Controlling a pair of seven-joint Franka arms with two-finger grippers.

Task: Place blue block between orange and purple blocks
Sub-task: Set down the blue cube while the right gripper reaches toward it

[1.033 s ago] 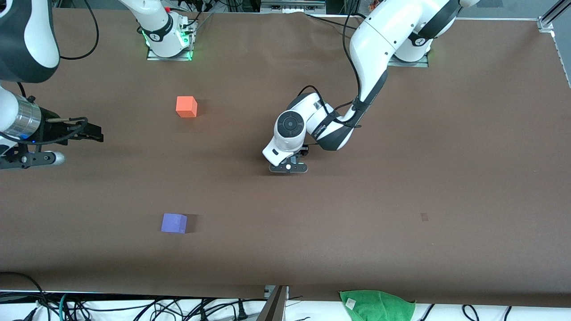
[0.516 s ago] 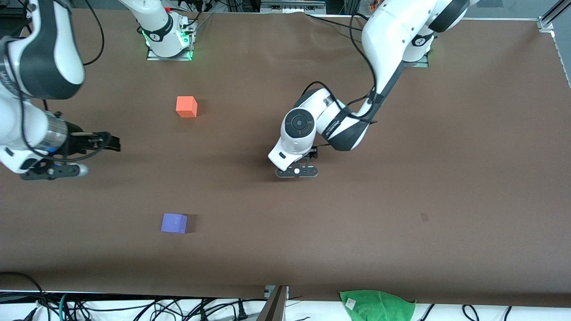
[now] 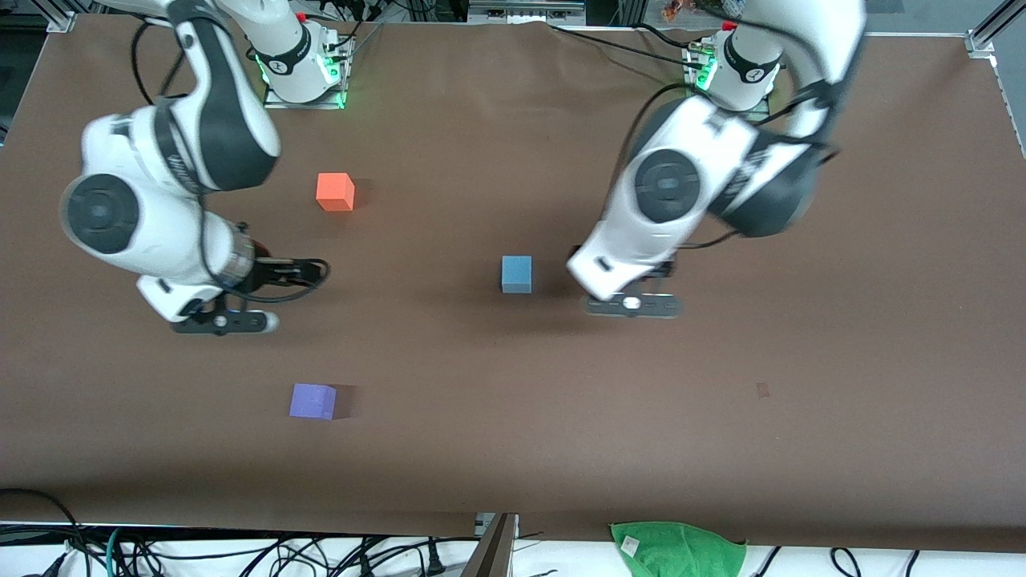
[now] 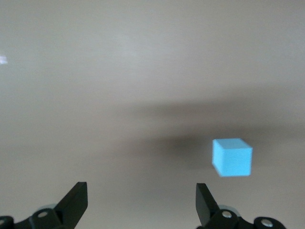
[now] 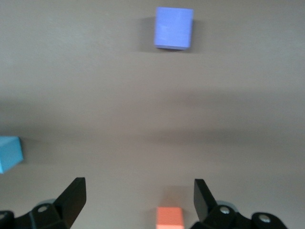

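Note:
The blue block sits alone on the brown table near the middle; it also shows in the left wrist view and at the edge of the right wrist view. The orange block lies toward the right arm's end, farther from the front camera. The purple block lies nearer to it. My left gripper is open and empty, raised beside the blue block. My right gripper is open and empty, over the table between the orange and purple blocks.
A green cloth lies at the table's front edge. Cables run along that edge and by the arm bases.
The left gripper has let go of the blue block, risen and moved toward its own end, uncovering the block. The right arm has swung in from its end toward the middle.

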